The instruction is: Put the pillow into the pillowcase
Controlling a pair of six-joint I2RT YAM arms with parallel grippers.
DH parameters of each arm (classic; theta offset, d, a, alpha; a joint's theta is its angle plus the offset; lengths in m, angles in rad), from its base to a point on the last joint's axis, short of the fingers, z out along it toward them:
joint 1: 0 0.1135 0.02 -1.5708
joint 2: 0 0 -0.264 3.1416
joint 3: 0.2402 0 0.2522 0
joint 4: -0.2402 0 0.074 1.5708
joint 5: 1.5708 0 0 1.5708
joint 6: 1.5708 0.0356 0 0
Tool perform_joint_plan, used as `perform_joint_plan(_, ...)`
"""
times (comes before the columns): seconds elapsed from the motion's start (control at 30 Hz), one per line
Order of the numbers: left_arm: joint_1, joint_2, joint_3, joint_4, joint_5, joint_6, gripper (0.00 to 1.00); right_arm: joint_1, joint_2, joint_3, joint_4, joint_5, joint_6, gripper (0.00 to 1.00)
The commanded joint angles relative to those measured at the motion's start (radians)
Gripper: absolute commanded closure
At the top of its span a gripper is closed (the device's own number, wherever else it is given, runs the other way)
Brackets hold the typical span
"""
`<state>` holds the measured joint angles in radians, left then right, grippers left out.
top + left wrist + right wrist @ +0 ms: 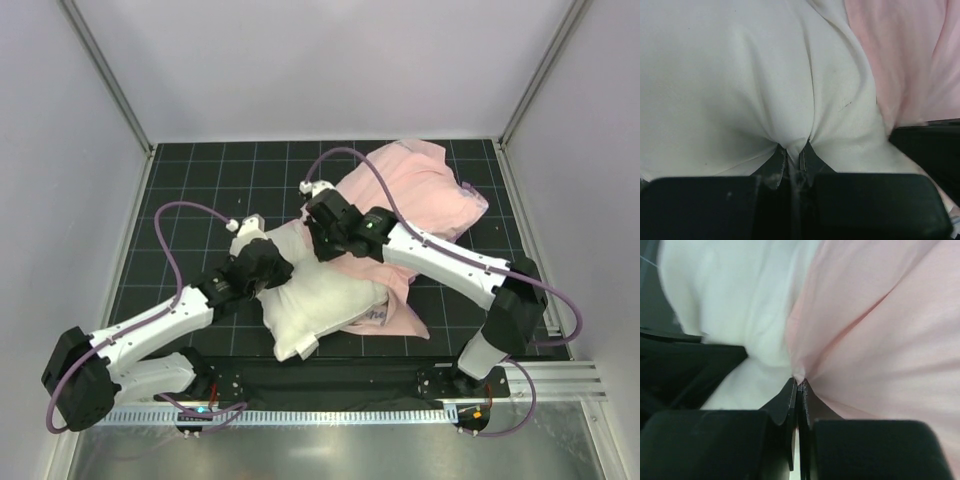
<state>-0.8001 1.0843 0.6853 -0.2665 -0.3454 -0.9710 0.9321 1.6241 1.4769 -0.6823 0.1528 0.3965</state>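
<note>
1. The black gridded tabletop (200, 170) carries everything, and both arms reach over it from the near edge.
2. The pillowcase (420, 185) lies crumpled over the far right part of the tabletop with its plain pale pink side showing. A flap of it runs toward the near edge under the pillow's right end.
3. The pillow (320, 300), white and plump, lies slantwise at the middle near part of the tabletop. Its right side touches the pink cloth. I cannot tell whether any of it is inside the case.
4. My left pincer (794, 150) is closed on a pinch of the pillow's white fabric, and folds pucker toward the tips.
5. My right pincer (797, 382) is closed on a fold of the pillowcase, right where pink meets white.
</note>
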Motion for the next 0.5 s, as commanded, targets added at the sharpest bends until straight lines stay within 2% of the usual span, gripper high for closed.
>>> perform_joint_plan(0.0, -0.008, 0.008, -0.016, 0.107, -0.017, -0.012, 1.00, 0.027, -0.046, -0.098, 0.181, -0.073, 0.053, 0.86)
perform_joint_plan(0.07, -0.008, 0.005, -0.029, 0.108, -0.018, -0.014, 1.00, 0.027, -0.064, -0.113, 0.185, -0.090, 0.041, 0.78)
perform_joint_plan(0.1, -0.008, 0.002, -0.033, 0.107, -0.024, -0.014, 1.00, 0.027, -0.073, -0.107, 0.173, -0.088, 0.032, 0.67)
perform_joint_plan(0.2, -0.007, -0.018, -0.052, 0.107, -0.027, -0.012, 1.00, 0.028, -0.122, -0.075, 0.101, -0.018, 0.002, 0.55)
perform_joint_plan(0.33, -0.008, -0.067, -0.078, 0.078, -0.058, 0.005, 0.99, 0.028, -0.223, -0.085, 0.014, 0.117, -0.016, 0.46)
perform_joint_plan(0.47, -0.002, -0.113, -0.069, 0.007, -0.110, 0.025, 0.97, 0.028, -0.332, -0.208, -0.048, 0.243, 0.004, 0.39)
